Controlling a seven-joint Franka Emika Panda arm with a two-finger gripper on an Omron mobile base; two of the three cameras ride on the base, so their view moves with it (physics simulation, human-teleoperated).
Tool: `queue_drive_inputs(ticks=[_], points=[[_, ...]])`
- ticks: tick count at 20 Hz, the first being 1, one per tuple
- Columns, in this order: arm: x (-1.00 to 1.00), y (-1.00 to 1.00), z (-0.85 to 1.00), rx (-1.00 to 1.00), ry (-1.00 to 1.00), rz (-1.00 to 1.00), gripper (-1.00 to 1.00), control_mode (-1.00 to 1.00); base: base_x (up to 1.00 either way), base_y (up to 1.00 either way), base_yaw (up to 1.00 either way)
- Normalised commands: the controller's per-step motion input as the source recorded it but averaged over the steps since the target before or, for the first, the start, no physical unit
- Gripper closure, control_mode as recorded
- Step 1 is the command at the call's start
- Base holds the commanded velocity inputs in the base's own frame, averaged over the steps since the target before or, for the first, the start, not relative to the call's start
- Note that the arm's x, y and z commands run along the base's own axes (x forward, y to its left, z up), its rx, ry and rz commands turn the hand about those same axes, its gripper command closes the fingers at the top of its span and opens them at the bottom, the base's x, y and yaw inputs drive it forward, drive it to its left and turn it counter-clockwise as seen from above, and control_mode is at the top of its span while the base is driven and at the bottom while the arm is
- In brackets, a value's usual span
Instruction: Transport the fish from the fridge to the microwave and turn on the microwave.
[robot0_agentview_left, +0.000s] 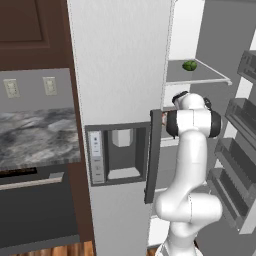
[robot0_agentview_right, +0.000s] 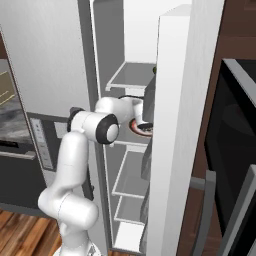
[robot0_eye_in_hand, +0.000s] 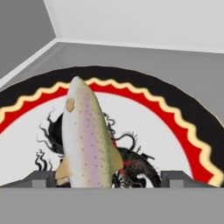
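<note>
The fish, pale silver with a pink stripe and dark speckles, lies on a white plate with a red and black wavy rim, on a shelf inside the fridge. My gripper is low over the plate and open. One fingertip sits by the tail's left side and the other stands well off to the right, so the fish's tail end lies between them. In the right base view my arm reaches into the fridge, with the hand just above the plate. The microwave stands to the right.
The fridge's right door stands open close beside my hand. Door bins line its inner side. A small green round item rests on the shelf above. A marble counter lies to the left of the fridge.
</note>
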Motion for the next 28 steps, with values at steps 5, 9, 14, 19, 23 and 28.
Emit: queue_drive_inputs(ticks=[5, 9, 14, 19, 23, 28], points=[[0.00, 0.04, -0.45, 0.00, 0.02, 0.00, 1.00, -1.00, 0.00, 0.00, 0.00], [0.00, 0.28, -0.74, 0.00, 0.13, 0.00, 1.00, -1.00, 0.00, 0.00, 0.00], [0.00, 0.35, -0.28, -0.01, 0.01, 0.00, 1.00, -1.00, 0.00, 0.00, 0.00], [-0.27, 0.06, 0.00, 0.00, -0.19, -0.05, 1.00, -1.00, 0.00, 0.00, 0.00], [-0.38, 0.00, 0.00, 0.00, -0.26, -0.08, 1.00, -1.00, 0.00, 0.00, 0.00], [-0.40, 0.30, 0.01, -0.03, -0.24, -0.05, 1.00, -1.00, 0.00, 0.00, 0.00]])
